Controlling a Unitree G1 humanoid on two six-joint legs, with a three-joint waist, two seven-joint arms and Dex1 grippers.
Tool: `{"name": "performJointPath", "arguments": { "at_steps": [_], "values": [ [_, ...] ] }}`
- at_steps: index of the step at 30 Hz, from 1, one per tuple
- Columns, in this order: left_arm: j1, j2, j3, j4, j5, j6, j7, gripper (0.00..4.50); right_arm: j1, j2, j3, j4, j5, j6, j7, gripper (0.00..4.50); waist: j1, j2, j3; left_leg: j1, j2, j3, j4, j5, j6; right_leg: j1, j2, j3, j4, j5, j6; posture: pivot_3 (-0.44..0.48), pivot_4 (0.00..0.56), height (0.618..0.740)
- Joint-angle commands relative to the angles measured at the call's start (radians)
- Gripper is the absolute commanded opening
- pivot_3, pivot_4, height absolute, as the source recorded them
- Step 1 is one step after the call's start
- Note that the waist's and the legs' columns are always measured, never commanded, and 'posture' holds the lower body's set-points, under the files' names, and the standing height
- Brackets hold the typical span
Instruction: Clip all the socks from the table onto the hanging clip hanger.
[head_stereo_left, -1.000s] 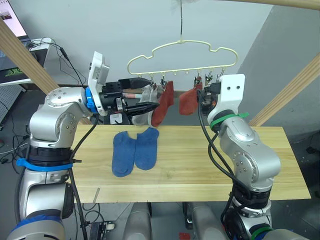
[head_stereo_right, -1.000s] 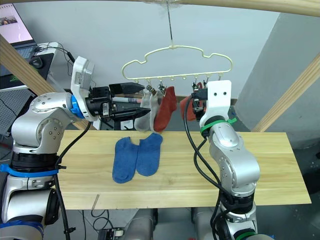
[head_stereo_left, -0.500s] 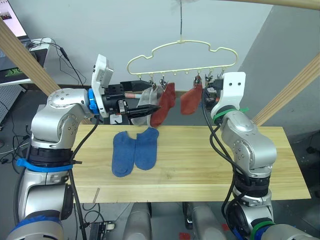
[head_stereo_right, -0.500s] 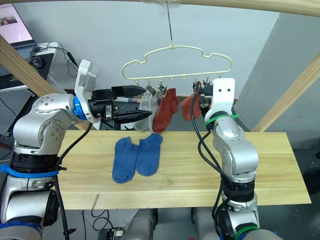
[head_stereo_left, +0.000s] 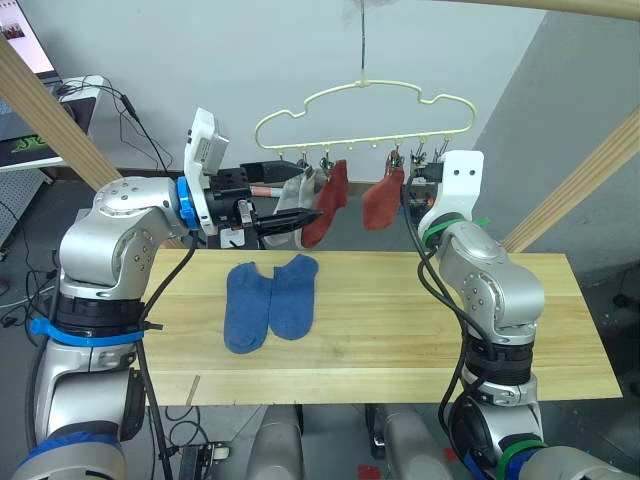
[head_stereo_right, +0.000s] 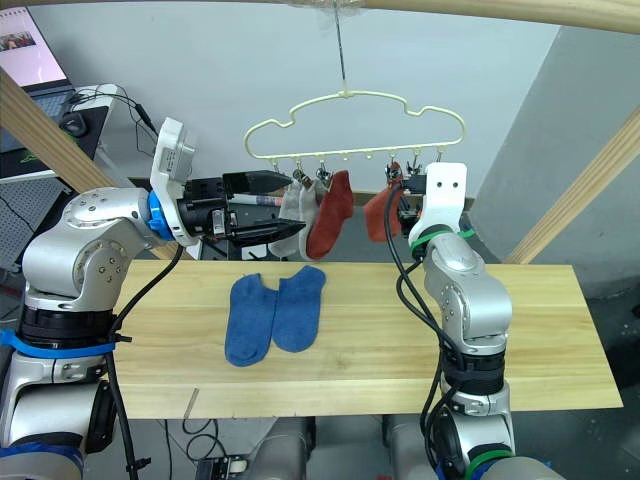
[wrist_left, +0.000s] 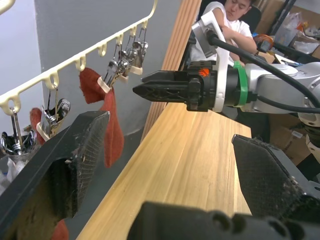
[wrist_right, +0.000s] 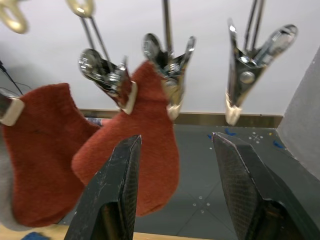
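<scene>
Two blue socks (head_stereo_left: 270, 300) lie side by side on the wooden table (head_stereo_left: 420, 340). Above it hangs the cream clip hanger (head_stereo_left: 365, 100). Two light grey socks (head_stereo_right: 293, 205) and two rust-red socks (head_stereo_left: 328, 205) (head_stereo_left: 380, 205) hang from its clips. My left gripper (head_stereo_right: 298, 202) is open beside the grey socks, nothing between its fingers. My right gripper (wrist_right: 177, 142) is open just in front of the right-hand red sock (wrist_right: 145, 135), which hangs from two clips. An empty clip (wrist_right: 240, 85) hangs next to that sock.
Slanted pale wooden beams (head_stereo_left: 575, 185) rise at both sides of the table. A monitor and cables (head_stereo_left: 90, 90) stand at the back left. A person (wrist_left: 235, 15) sits beyond the table's right end. The right half of the tabletop is bare.
My right arm has turned more upright and drawn back slightly from the right-hand red sock, which stays clipped. The left gripper has barely moved.
</scene>
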Motion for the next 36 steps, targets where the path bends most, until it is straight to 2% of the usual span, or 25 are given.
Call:
{"name": "performJointPath", "arguments": {
  "at_steps": [1,18,36],
  "values": [
    [0.001,0.017,0.036,-0.045,-0.018,0.007,0.012,4.50,-0.039,-0.017,-0.018,0.014,0.009,-0.051,0.014,2.33,0.000,0.000,0.000,0.000,0.000,0.000,0.000,0.000,0.000,0.000,0.000,0.000,0.000,0.000,0.000,0.119,0.267,0.740],
    [0.005,0.018,0.038,-0.069,-0.032,0.037,0.044,4.50,-0.169,-0.031,-0.032,0.220,0.017,-0.162,0.037,2.33,0.002,0.001,0.002,0.000,0.000,0.000,0.000,0.000,0.000,0.000,0.000,0.000,0.000,0.000,0.000,0.134,0.294,0.740],
    [0.014,0.012,0.041,-0.079,-0.034,0.038,0.069,4.50,-0.252,-0.039,-0.035,0.313,0.021,-0.217,0.045,2.33,0.004,0.002,0.003,0.000,0.000,0.000,-0.002,0.000,0.000,0.000,0.001,0.000,-0.002,0.000,0.000,0.146,0.303,0.740]
  ]
}}
